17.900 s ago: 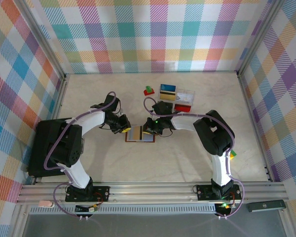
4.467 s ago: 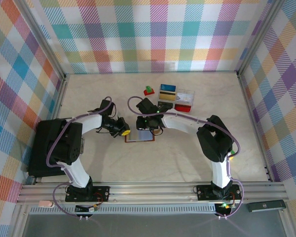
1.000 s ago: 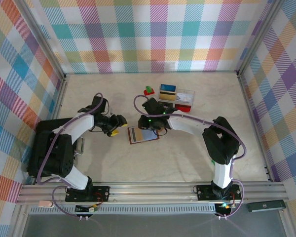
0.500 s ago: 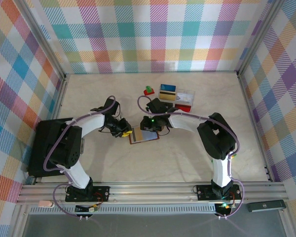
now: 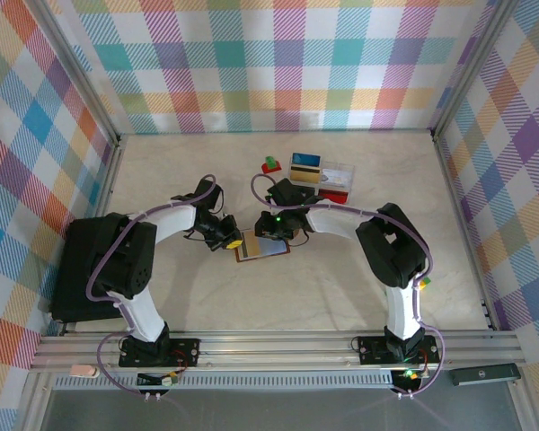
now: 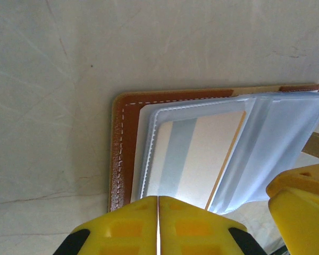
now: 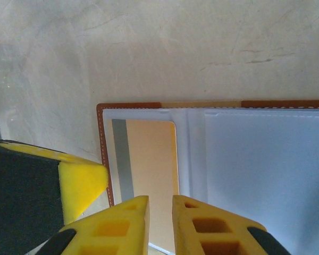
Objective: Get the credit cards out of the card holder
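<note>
My left claw (image 6: 158, 204) has come back and shut at the near edge of the open holder (image 6: 118, 154) on the table (image 5: 341, 296), over the sleeved card (image 6: 194, 154), with my right claw (image 7: 160, 207) slightly parted beyond, so a pull-out looks ready, though whether either truly pinches anything I cannot tell.

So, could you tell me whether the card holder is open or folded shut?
Open: the card holder lies spread on the table, its clear sleeves facing up, with a card showing inside one.

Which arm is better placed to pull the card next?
Right, probably: the right gripper stands slightly parted over the credit card in the card holder; the left gripper is shut at its edge.
</note>
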